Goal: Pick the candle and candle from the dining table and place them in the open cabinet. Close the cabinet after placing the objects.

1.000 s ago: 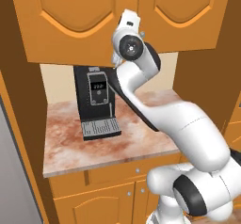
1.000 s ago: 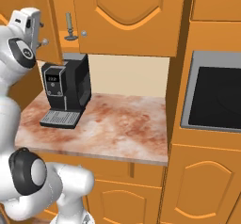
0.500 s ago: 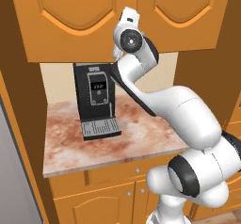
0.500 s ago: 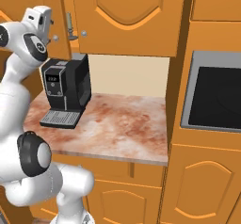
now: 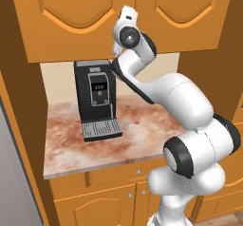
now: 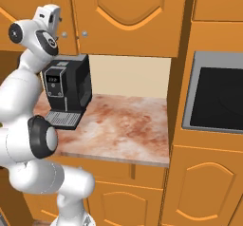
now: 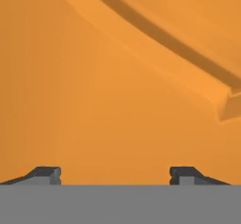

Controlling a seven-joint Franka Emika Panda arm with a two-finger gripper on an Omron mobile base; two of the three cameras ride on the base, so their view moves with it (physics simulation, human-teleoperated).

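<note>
The cabinet [image 5: 80, 25] [image 6: 123, 16] hangs above the counter, and of its two arched-panel doors the right is shut and the left still slightly ajar, knobs side by side. My gripper [image 7: 115, 175] is open with nothing between its fingertips, pressed close to the orange door panel [image 7: 117, 86]. The hand [image 5: 127, 17] [image 6: 49, 14] sits high against the cabinet front, near where the doors meet. The candles are mostly hidden from view. The dining table is out of view.
A black coffee machine [image 5: 97, 99] [image 6: 66, 89] stands on the marbled counter [image 5: 147, 135] [image 6: 128, 125] under the cabinet. A dark built-in oven [image 6: 218, 97] sits in the tall unit at the right. Low orange doors with small knobs [image 5: 109, 206] lie below the counter.
A cabinet door that stood ajar, with a candle showing behind it, now looks nearly shut and hides most of the candle. My hand has moved in against the door front and the jaws have widened slightly.
</note>
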